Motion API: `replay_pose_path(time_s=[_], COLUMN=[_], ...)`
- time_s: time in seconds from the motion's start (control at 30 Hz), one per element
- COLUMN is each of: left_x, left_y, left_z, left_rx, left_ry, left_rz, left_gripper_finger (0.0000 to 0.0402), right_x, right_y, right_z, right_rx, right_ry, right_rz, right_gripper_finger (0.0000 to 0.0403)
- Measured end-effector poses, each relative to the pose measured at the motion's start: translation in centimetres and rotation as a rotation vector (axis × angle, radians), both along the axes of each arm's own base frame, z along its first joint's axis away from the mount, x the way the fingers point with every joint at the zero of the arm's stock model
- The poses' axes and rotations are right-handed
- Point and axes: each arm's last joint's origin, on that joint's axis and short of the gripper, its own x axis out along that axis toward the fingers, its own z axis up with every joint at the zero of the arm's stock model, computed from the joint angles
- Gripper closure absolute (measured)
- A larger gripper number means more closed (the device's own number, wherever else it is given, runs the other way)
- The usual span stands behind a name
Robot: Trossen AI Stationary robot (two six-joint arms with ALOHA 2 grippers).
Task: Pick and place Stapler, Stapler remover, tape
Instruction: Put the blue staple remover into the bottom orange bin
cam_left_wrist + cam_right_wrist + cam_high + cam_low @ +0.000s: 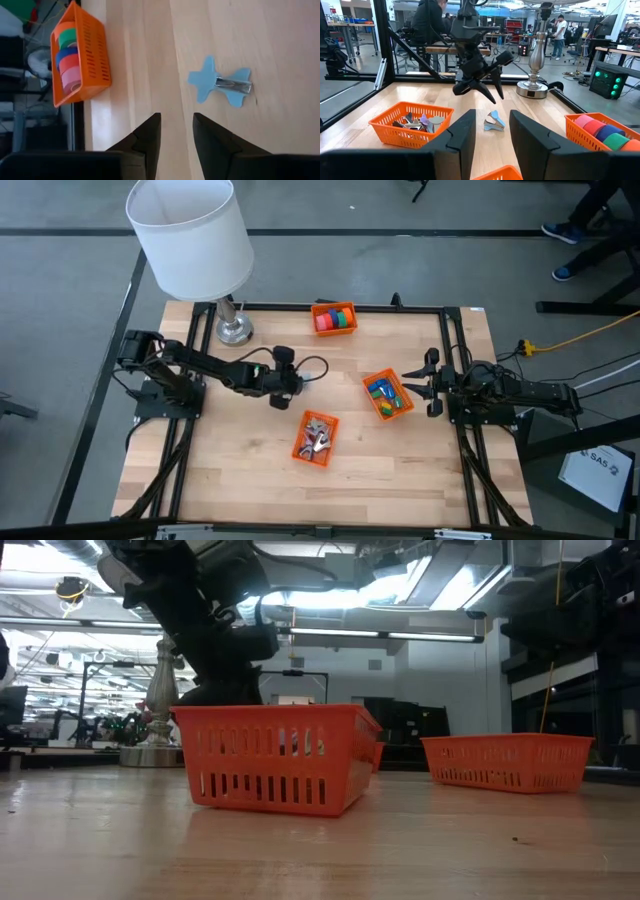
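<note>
1. Left gripper (176,117): nearest item, hanging low over the bench's middle. Its fingers (150,132) are parted and the gap is bare, so it grasps nothing.
2. Remover (220,85): a blue-winged piece with a metal core, flat on bare bench and touching nothing.
   - It lies a little ahead of the left fingertips and to one side of the line through their gap.
   - Its long axis runs crosswise to the fingers' reach.
   - From the right wrist view it sits almost beneath that gripper.
   - Judgement: the left arm is much the nearer. The coming move needs a small sideways shift to centre the gap on the remover, then a descent.
3. Remover basket (265,765): orange, toward the near edge of the bench, already holding several like pieces. It is the likely destination.
4. Tape basket (95,60): at the far edge, with the tape (70,55) rolls packed in a row inside.
5. Third basket (378,376): right of middle, holding small blue, green and yellow pieces.
6. Right gripper (425,386): waiting at the right edge, just beside the third basket, with fingers spread and empty.
</note>
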Motion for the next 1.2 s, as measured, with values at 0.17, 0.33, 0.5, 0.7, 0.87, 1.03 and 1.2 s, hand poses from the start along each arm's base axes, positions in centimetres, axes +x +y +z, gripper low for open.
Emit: replay_pose_path(time_s=[0.17,0.33,0.5,0.7,0.87,1.03,1.2], left_x=[0.0,0.4,0.4,0.6,0.9,1.2,1.6], left_y=[0.0,-0.2,-0.2,-0.3,-0.1,0.2,0.2], left_z=[0.0,0.1,0.1,-0.3,-2.3,-3.2,-3.0], left_rx=[0.018,-0.037,-0.028,-0.049,0.032,0.179,0.195], left_ry=[0.033,0.020,0.025,0.038,0.143,0.186,0.138], left_rz=[-0.054,-0.152,-0.176,-0.200,-0.187,-0.122,-0.120], left_gripper_finger=[0.0284,0.0281,0.0285,0.0286,0.0287,0.0290,0.0290], right_x=[0.0,0.0,0.0,0.0,0.0,0.0,0.0], right_y=[0.0,0.0,0.0,0.0,0.0,0.0,0.0], right_z=[0.0,0.0,0.0,0.0,0.0,0.0,0.0], right_rx=[0.000,0.000,0.000,0.000,0.000,0.000,0.000], right_ry=[0.000,0.000,0.000,0.000,0.000,0.000,0.000], right_rz=[0.000,0.000,0.000,0.000,0.000,0.000,0.000], right_gripper_finger=[0.0279,0.0279,0.0279,0.0279,0.0279,0.0279,0.0279])
